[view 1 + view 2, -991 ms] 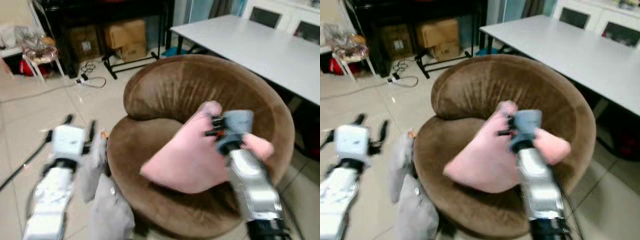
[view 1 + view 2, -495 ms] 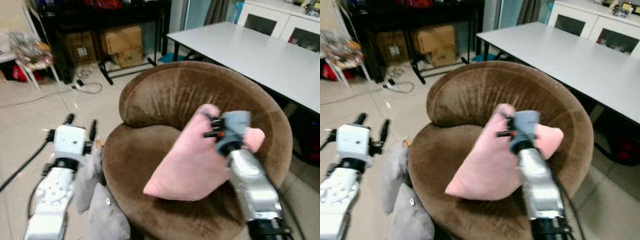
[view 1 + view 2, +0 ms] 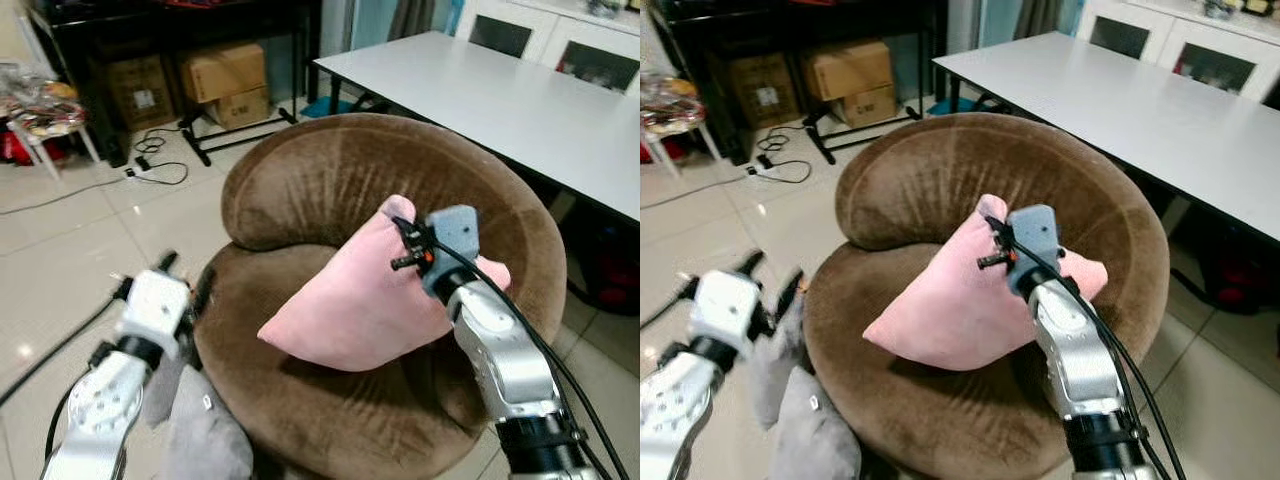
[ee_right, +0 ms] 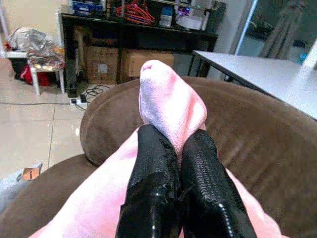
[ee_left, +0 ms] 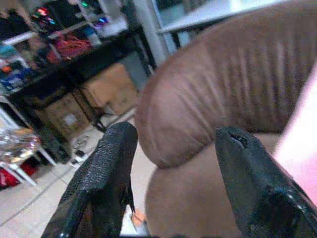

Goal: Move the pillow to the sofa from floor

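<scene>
Since 0.5 s ago I see the pillow point(image 3: 350, 310) staying at about the same height over the sofa point(image 3: 330, 190) seat. My right gripper point(image 4: 174, 163) has both fingers pinched tight on 1 upper corner of the pillow. My left gripper point(image 5: 171, 163) hangs at the sofa's left edge, fingers spread on nothing. I count 1 pink, soft, square pillow, 1 round brown velvety sofa, 2 grey cushions point(image 3: 195, 430) on the tiled floor point(image 3: 70, 250), 1 white table point(image 3: 500, 90).

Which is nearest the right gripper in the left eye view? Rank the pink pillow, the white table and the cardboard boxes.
1. Pink pillow, pinched in the right gripper.
2. White table, behind the brown sofa, to the right.
3. Cardboard boxes, far back left under the black shelf.
</scene>
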